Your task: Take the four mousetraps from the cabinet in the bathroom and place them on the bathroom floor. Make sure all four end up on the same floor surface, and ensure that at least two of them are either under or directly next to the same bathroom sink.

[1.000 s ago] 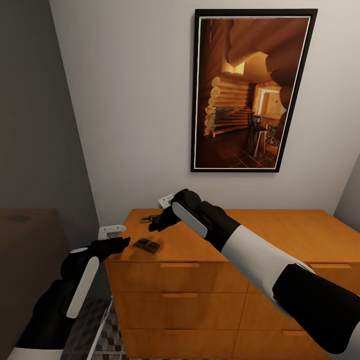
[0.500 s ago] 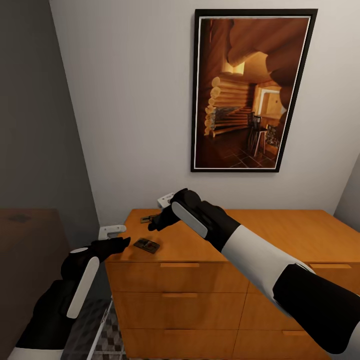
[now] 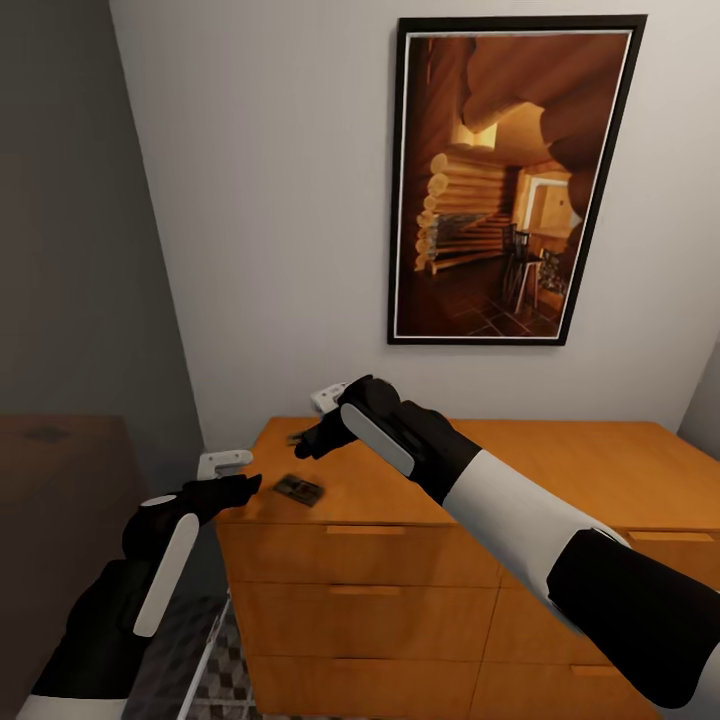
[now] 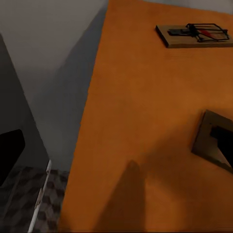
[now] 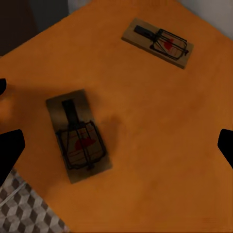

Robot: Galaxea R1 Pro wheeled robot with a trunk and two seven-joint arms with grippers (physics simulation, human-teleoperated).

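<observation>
From the head camera I see the wide orange-brown wooden cabinet [image 3: 560, 470] below the framed log-cabin picture [image 3: 505, 180]. Two tiny tan wooden mousetraps lie on the cabinet's top near its left end: one mousetrap near the front edge [image 3: 298, 489], the other mousetrap behind it toward the wall [image 3: 297, 437]. My right gripper [image 3: 312, 443] hangs over that end; my left gripper [image 3: 240, 482] sits just off the cabinet's left edge. From here I cannot tell how wide either stands.

In the left wrist camera the cabinet top runs to its left edge, with cube-patterned floor tiles [image 4: 22, 208] below. The far trap and the near one lie apart; the dark fingertips show wide apart at the left and right edges, so this gripper is open.

In the right wrist camera the dark fingertips [image 5: 10, 145] stand wide apart, holding and touching nothing. The near trap lies between them, close to the cabinet's edge.

My worry: the trap is thin and flat, so closing fingers may slide over it or nudge it off the edge onto the floor. Coming down skewed would cause that.
</observation>
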